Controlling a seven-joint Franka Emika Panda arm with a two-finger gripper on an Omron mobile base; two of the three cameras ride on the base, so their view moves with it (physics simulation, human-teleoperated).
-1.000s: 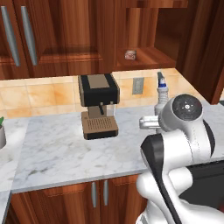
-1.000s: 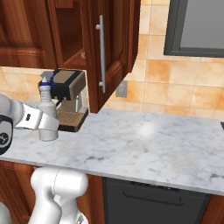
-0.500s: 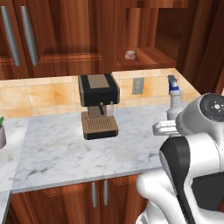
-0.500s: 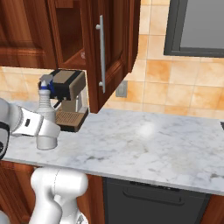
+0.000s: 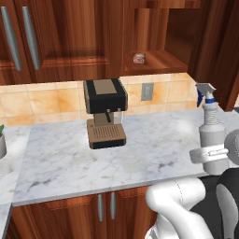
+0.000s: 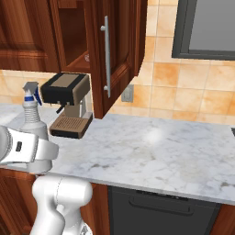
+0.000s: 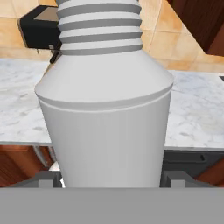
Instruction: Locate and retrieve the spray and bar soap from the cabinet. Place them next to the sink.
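Matt plastic spray (image 5: 213,135), marble counter (image 5: 154,154)

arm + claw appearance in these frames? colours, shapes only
Glossy white rounded arm links with dark grey to black joint sections. A round grey cap sits on one joint at the left base view's right edge. Claw: two small dark grey blocky fingertips. No cables that I can make out, but a small dark marking on the white wrist link.

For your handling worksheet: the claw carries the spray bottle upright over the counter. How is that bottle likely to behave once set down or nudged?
The spray is tall and slim, so it probably tips easily if nudged high. Its smooth, rigid-looking body may slip in the claw. The round base could roll if it falls.
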